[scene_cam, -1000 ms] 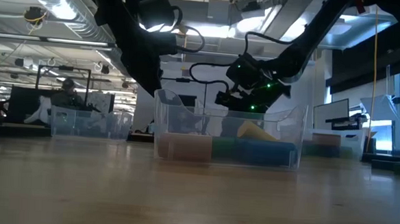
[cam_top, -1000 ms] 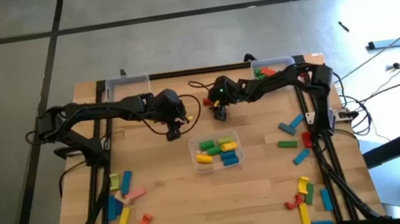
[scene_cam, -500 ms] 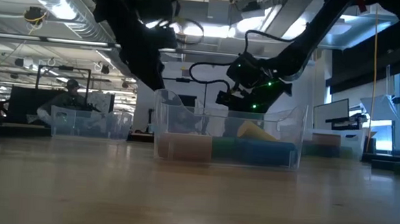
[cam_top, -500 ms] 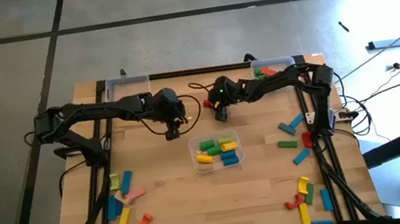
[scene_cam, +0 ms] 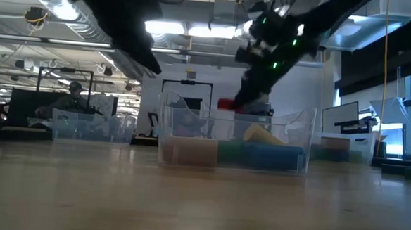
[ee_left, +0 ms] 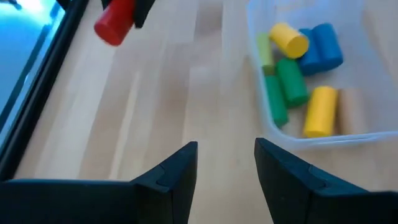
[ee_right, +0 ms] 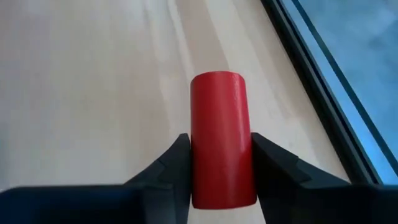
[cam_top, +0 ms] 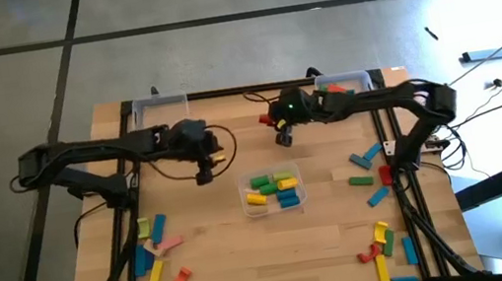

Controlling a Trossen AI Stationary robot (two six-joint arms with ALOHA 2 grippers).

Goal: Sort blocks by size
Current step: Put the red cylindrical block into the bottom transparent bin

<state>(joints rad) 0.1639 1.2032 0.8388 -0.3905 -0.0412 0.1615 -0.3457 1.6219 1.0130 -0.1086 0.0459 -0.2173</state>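
Fingers of the right gripper [ee_right: 221,171] pinch a red cylinder block [ee_right: 222,138] from both sides, the block standing out lengthwise past the fingertips. In the high view the right gripper [cam_top: 280,132] hangs over bare table [cam_top: 215,235] near the far edge, short of the center bin [cam_top: 273,191], which lies nearer the front. The low view shows the red block [scene_cam: 226,104] held above the bin's rim, clear of the table.

Judged step: carrying one short block toward a bin. The center bin already holds short green, yellow and blue cylinders [ee_left: 292,81], so the red stub appears to belong there. The next move calls for bringing the block over the bin's opening and releasing it inside the walls, not on the rim.

Fingers of the left gripper [ee_left: 226,163] are spread with nothing between them; the left gripper [cam_top: 203,173] hovers over the table just left of the center bin.

Other blocks remain unsorted: a loose group at the front left [cam_top: 156,249] and another along the right side [cam_top: 382,238]. A far-right bin [cam_top: 342,80] holds a few pieces, partly hidden by the arm.
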